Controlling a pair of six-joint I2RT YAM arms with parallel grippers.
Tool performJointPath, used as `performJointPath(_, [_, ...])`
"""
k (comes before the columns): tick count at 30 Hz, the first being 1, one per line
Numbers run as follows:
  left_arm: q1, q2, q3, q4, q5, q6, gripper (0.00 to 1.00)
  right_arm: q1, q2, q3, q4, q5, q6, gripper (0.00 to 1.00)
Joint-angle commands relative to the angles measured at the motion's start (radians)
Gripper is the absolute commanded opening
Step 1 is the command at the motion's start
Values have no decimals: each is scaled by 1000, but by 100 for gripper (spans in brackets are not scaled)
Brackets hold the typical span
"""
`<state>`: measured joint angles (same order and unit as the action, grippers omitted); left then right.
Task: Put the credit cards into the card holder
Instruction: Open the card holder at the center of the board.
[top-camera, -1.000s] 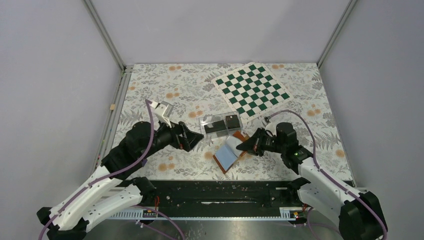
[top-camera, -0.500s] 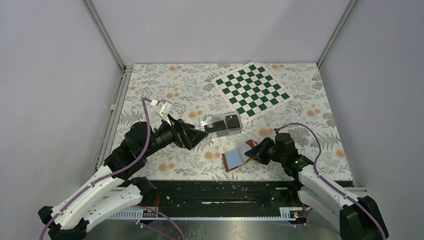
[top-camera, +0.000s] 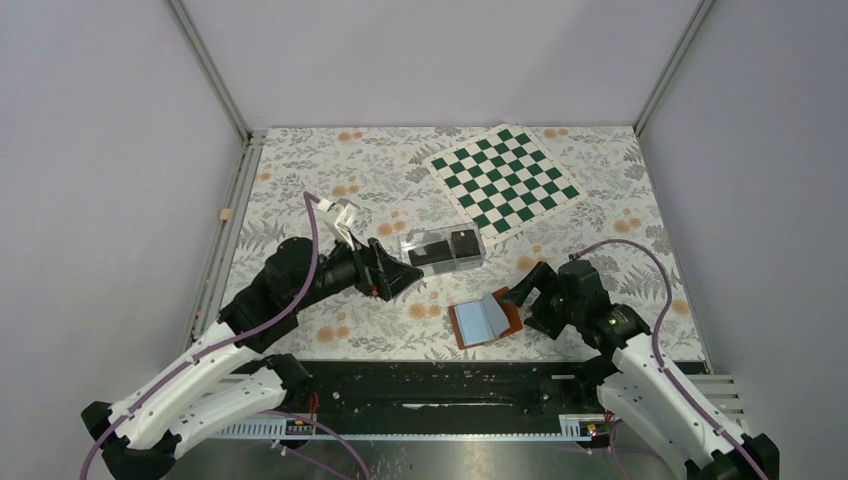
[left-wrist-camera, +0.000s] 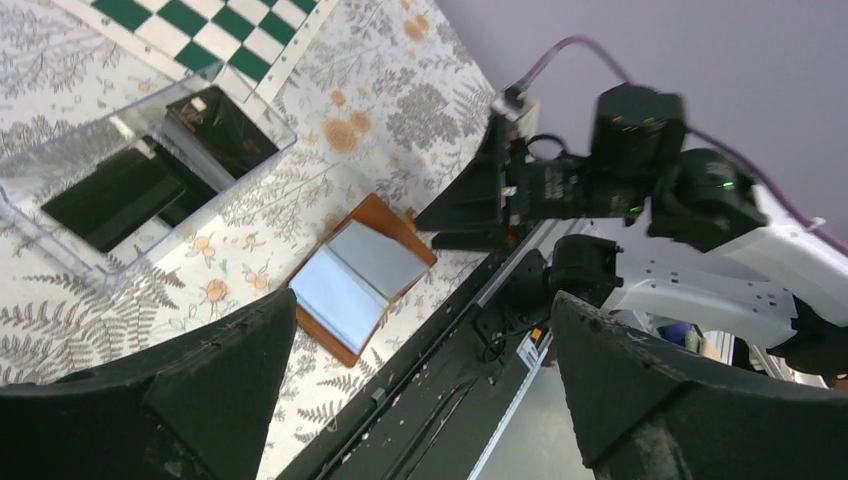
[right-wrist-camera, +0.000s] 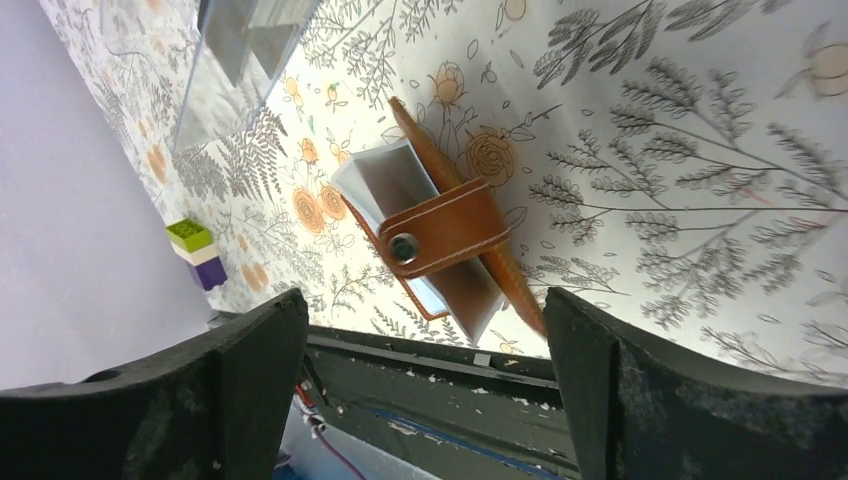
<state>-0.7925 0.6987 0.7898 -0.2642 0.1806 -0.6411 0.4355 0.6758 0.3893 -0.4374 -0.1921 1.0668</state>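
Open card holder (top-camera: 484, 320) near the near edge of the desk (top-camera: 330, 180), beside the spread, empty right tool (top-camera: 525, 292); credit cards (top-camera: 432, 253) in the clear box (top-camera: 478, 250), before the spread left tool (top-camera: 405, 278).

Ahead of the right gripper (right-wrist-camera: 420, 312), the box (right-wrist-camera: 250, 30) is cut off by the top edge, and the holder's (right-wrist-camera: 430, 150) tab (right-wrist-camera: 440, 235) hides part of its sleeves (right-wrist-camera: 385, 180)

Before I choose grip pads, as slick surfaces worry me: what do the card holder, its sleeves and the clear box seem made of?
Card holder: likely leather, matte tan, with a metal snap. Sleeves: thin glossy plastic, pale blue-grey. Clear box: rigid transparent plastic, probably acrylic; the tablecloth pattern shows through its walls.
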Motion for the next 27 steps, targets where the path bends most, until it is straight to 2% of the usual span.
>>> performJointPath(1, [4,41,39,-51,36,-12,97,-4,-49,109,-230,152,-120,94])
performJointPath(5, [3,86,35,-73,67,-23,96,-4,5,181,-264,109,-271,92])
performJointPath(9, [5,124,30,-72,91,-43,97,-3,105,283,-245,-40,-450,83])
performJointPath(13, [4,160,8,-68,88,-74,97,8,219,373,-225,-162,-540,62])
performJointPath(18, [4,223,-4,-79,117,-118,96,50,350,406,-181,-241,-561,37])
performJointPath(23, [4,261,-12,-82,147,-144,95,148,459,418,-154,-227,-554,21])
performJointPath(27, [4,262,-26,-83,136,-164,95,180,537,422,-169,-144,-534,9])
